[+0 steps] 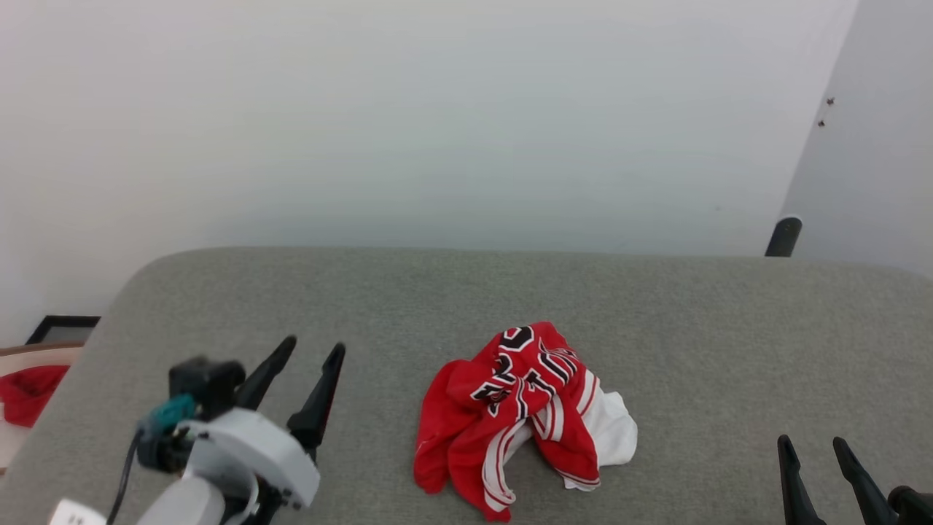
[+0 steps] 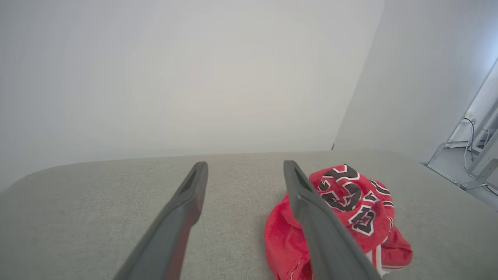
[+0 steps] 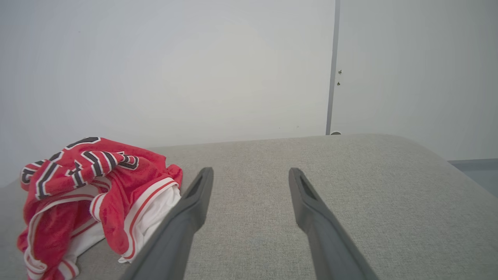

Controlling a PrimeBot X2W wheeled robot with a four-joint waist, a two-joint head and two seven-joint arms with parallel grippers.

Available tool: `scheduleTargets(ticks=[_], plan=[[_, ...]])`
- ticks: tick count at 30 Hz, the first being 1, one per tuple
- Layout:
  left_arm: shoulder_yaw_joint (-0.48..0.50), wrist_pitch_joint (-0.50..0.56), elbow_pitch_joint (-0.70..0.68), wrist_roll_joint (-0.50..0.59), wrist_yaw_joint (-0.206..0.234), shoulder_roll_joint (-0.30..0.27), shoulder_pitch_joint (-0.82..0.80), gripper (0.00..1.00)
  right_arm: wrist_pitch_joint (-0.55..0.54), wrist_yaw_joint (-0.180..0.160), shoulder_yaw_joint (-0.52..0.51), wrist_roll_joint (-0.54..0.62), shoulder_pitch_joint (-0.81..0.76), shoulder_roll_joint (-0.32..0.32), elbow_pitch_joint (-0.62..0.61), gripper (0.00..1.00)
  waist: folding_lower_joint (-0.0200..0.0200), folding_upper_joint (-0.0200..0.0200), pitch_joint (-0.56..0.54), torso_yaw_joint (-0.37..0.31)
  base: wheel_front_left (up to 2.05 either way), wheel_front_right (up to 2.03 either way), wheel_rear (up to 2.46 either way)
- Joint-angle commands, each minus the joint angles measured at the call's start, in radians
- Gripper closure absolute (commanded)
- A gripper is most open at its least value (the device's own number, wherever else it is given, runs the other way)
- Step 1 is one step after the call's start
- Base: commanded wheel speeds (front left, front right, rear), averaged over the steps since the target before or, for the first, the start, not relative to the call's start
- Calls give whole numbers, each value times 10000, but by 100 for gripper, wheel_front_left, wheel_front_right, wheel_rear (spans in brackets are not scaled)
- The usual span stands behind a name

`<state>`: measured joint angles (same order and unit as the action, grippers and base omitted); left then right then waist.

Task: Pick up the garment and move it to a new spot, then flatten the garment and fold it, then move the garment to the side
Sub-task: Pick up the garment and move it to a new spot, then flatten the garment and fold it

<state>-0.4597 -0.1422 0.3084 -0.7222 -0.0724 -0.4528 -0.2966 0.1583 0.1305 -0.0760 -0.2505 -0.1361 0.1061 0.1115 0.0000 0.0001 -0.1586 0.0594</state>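
**Head view.** The red jersey (image 1: 521, 415) lay crumpled in one heap on the grey fabric-covered worktop (image 1: 692, 328), at about 6 o'clock from frame centre, near the front edge. Black, white-outlined lettering faced up on the crest. A white sleeve spilled out at the heap's 4 o'clock, and striped trim showed at its 6 o'clock. The left end effector (image 1: 313, 344) stood at 8 o'clock with fingers spread, nothing between them, and clear of the cloth. The right end effector (image 1: 811, 441) was at 4 o'clock, also spread and empty, well apart from the heap. A small plain red cloth (image 1: 29, 394) sat off the worktop at 9 o'clock and was not the target.

**Left wrist view.** The fingers were spread over bare worktop. The red jersey (image 2: 350, 198) was at 4 o'clock, partly hidden behind one finger.

**Right wrist view.** The fingers were apart and nothing was held. The red jersey (image 3: 97, 167) was at 8 o'clock, with sleeve and trim nearest. The finger did not touch it.

**Handling (judgement).** The garment is likely light, soft and limp, so it will sag and drape when lifted. It should be neither fragile nor very slippery. A pinch on the raised crest fold should carry the whole bundle. The thicker striped trim looks like the firmer hold for spreading it flat.
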Motion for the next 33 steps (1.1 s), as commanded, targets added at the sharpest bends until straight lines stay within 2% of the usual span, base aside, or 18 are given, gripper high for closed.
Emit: scheduleTargets(ticks=[1, 8, 15, 24, 33], plan=[[43, -230, 68, 113, 121, -45, 291, 0, 66, 4, -12, -43, -181, 28, 12, 0, 0, -1, -135, 156, 0, 0, 0], [467, -1065, 29, 296, 473, -67, 1230, 0, 273, 4, -98, 33, -250, 64, 80, 0, 0, -1, -215, 321, 0, 0, 0], [1191, -1222, -237, 439, 718, -43, 1938, 0, 467, 4, -376, 170, -455, 28, 223, 0, 0, -1, -241, 357, 0, 0, 0], [2234, -1218, -767, 966, 677, 296, 2480, 0, 531, 4, -640, 272, -594, -86, 181, 0, 0, -1, -217, 203, 0, 0, 0], [2765, -1220, -875, 1485, 467, 698, 2725, 0, 466, 4, -660, 306, -563, -95, 122, 0, 0, -1, -148, 100, 0, 0, 0]])
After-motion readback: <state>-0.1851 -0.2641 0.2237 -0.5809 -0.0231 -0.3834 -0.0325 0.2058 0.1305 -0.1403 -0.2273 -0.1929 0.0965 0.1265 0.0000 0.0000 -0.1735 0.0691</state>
